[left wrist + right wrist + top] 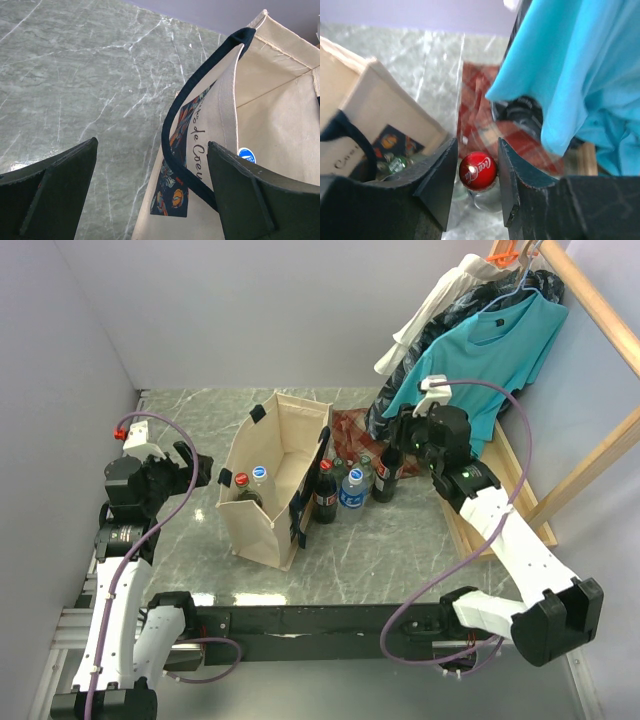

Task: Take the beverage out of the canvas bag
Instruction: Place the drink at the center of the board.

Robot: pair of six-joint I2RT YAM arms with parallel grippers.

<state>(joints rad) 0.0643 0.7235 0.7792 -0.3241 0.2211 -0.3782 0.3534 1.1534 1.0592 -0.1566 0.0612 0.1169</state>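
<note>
At centre left of the top view, the left gripper [196,472] stands wide open and holds nothing, just left of the canvas bag [262,525]. Its wrist view shows the bag's navy handle [172,150] and printed wall between the spread fingers. The bag stands upright and open at centre left of the marble counter [400,540]. Inside it are a red-capped bottle [241,479] and a blue-capped bottle [259,473]. Just right of the bag, a cluster of bottles [345,485] stands on the counter, with a dark cola bottle [388,476] at its right end. The right gripper [477,142] straddles that bottle's red cap [477,171], its fingers close on either side; I cannot tell whether they press it. Farther up, a red plaid cloth [352,425] lies on the counter, and a teal shirt [500,350] hangs at upper right.
</note>
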